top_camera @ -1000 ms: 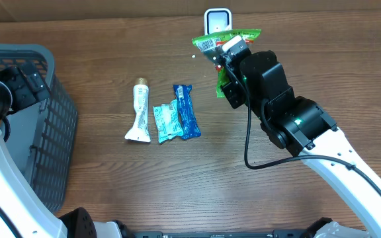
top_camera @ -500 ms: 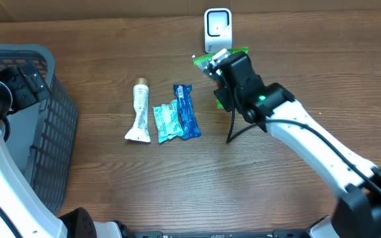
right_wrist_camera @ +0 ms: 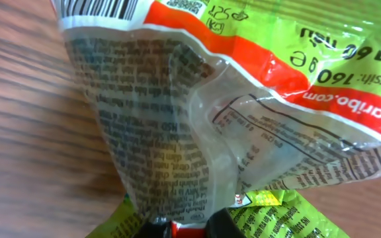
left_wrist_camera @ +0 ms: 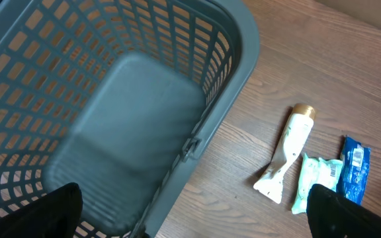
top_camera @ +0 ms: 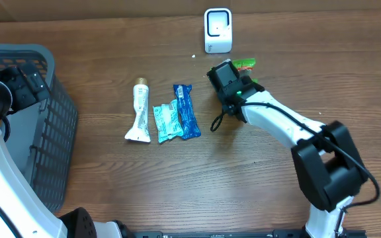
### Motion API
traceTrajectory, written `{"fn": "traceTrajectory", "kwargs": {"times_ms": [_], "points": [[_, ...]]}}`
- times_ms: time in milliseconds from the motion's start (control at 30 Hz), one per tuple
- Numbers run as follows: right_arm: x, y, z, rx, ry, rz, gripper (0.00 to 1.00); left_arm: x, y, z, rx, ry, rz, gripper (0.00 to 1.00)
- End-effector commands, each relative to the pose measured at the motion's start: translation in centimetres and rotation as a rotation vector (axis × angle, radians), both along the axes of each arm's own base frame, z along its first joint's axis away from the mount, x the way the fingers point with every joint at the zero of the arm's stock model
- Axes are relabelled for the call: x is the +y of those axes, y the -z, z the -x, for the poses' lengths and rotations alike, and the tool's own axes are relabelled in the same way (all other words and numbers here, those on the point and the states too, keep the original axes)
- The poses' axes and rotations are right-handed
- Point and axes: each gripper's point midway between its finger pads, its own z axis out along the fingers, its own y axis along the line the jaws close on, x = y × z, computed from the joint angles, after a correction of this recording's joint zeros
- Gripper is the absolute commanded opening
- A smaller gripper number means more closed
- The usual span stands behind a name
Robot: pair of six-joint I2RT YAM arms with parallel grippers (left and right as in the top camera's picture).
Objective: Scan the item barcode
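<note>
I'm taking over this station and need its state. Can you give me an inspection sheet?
Surface: wooden table, no spills seen.
Job's things: green bag in the right gripper, near the white scanner.
Clutter: tube and two blue packets mid-table; grey basket at left.
Grippers: left gripper open over the basket; right gripper shut on the bag.
Cables: black cable looping off the right arm.
Surroundings: nothing seen.

The table (top_camera: 111,192) is matt brown wood grain. The sweet bag (right_wrist_camera: 243,99) is thin, glossy, crinkled plastic film, partly clear. The scanner (top_camera: 217,30) at the far edge is smooth white plastic. The basket (left_wrist_camera: 240,59) on the left is matt grey plastic lattice. The tube (top_camera: 139,112) looks soft white plastic; the blue wrappers (top_camera: 185,111) beside it are shiny film.
</note>
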Motion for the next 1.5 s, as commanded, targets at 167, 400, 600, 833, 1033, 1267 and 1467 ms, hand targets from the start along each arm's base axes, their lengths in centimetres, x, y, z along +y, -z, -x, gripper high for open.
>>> {"fn": "traceTrajectory", "kwargs": {"times_ms": [167, 400, 600, 833, 1033, 1267, 1467], "points": [[-1.3, 0.4, -0.6, -0.075, 0.227, -0.057, 0.7, 0.1, -0.4, 0.0, -0.019, -0.013, 0.005, 0.99], [-0.4, -5.4, -1.6, 0.064, 0.233, -0.36, 0.92, 0.1, -0.4, 0.0, -0.018, -0.013, 0.005, 1.0], [-4.2, -8.3, -3.3, 0.166, 0.209, -0.584, 1.0, 0.1, -0.4, 0.0, -0.019, -0.013, 0.005, 1.0], [-8.8, -6.5, -4.4, 0.3, 0.089, -0.926, 0.98, 0.1, -0.4, 0.0, -0.018, -0.013, 0.006, 1.0], [-9.6, -2.6, -6.0, 0.331, 0.064, -1.025, 0.96, 0.1, -0.4, 0.0, -0.019, -0.013, 0.005, 0.99], [-7.9, 0.8, -6.8, 0.362, 0.025, -1.061, 0.95, 0.1, -0.4, 0.0, -0.019, -0.013, 0.005, 1.0], [-5.2, 2.9, -6.5, 0.419, -0.031, -1.131, 0.89, 0.1, -0.4, 0.0, -0.019, -0.013, 0.005, 1.0]]}}
